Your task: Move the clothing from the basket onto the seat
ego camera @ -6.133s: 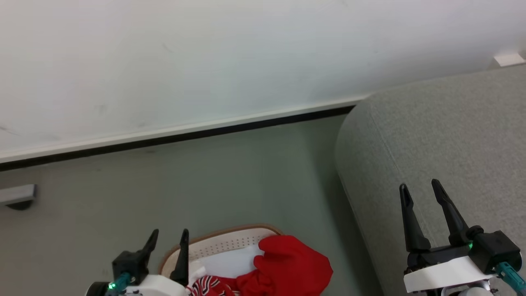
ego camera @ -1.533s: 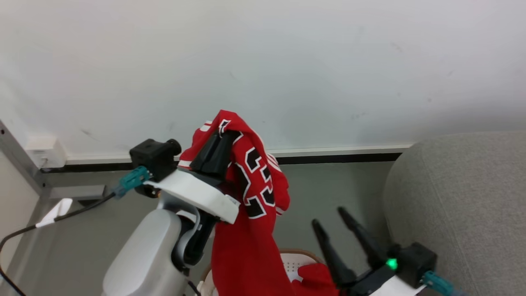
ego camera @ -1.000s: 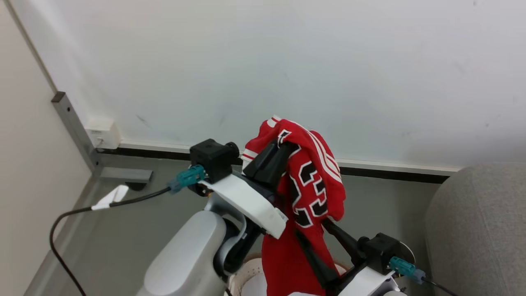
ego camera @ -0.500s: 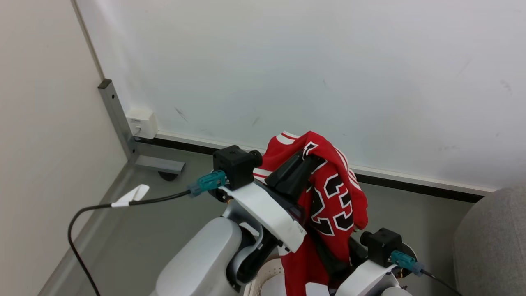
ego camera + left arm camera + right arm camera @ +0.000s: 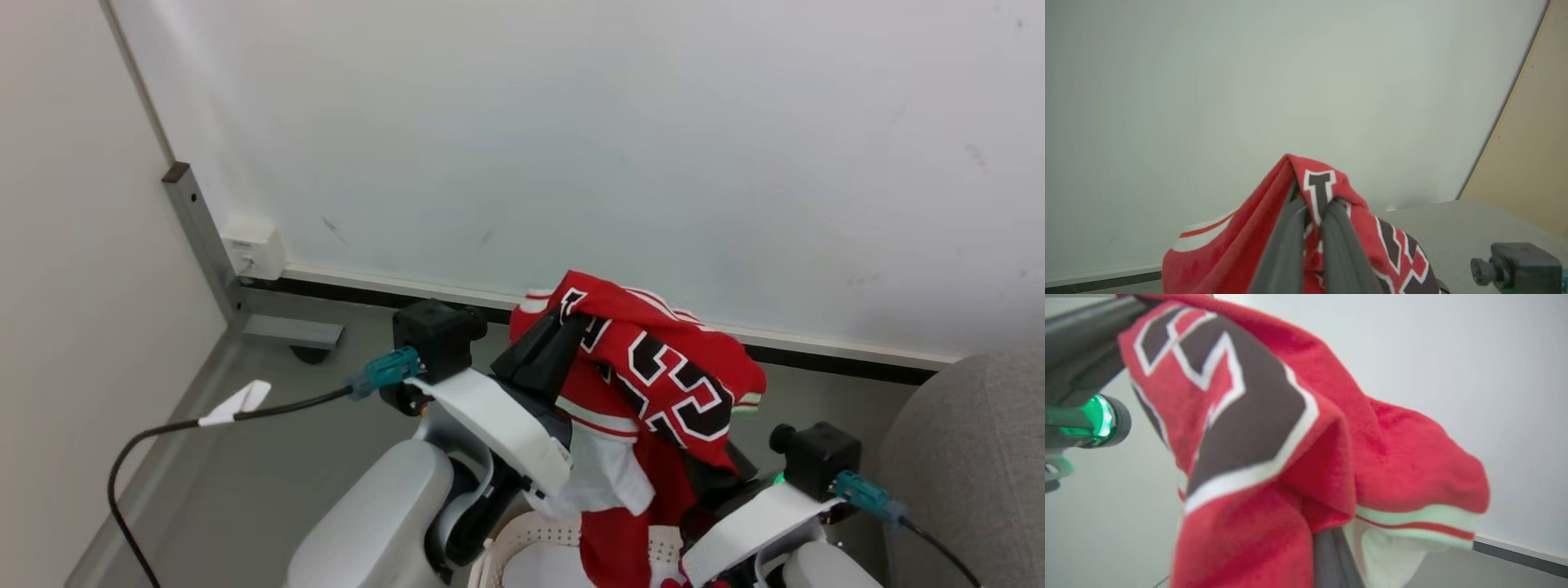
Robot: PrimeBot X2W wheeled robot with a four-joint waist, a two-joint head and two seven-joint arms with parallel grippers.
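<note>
Nearest, the basket (image 5: pixel 531 535) sits just under the arms, and the lower tail of the jersey (image 5: pixel 678 384) hangs down into its mouth. That is where I judge the trouble lies. If the arms swing right toward the seat (image 5: pixel 963 457) before the tail is clear of the rim, the cloth could snag and drag or tip the basket. A second risk is the two holds pulling against each other. A thin fold could slip out of one (the right one looks the shallower bite), and the jersey would sag to the floor (image 5: pixel 310 445) short of the seat.

A little farther in, the right gripper (image 5: pixel 1333 535) has its fingers pressed together on a fold beside the white-trimmed hem, with cloth bunched over the tips. Farther again and higher, the left gripper (image 5: pixel 1314 204) is clamped tight on the top of the jersey, a black-and-white numeral pinched between its fingers. The jersey is in the air, spanning both grippers above the basket and left of the seat. Beyond everything stands the pale wall (image 5: pixel 571 122).
</note>
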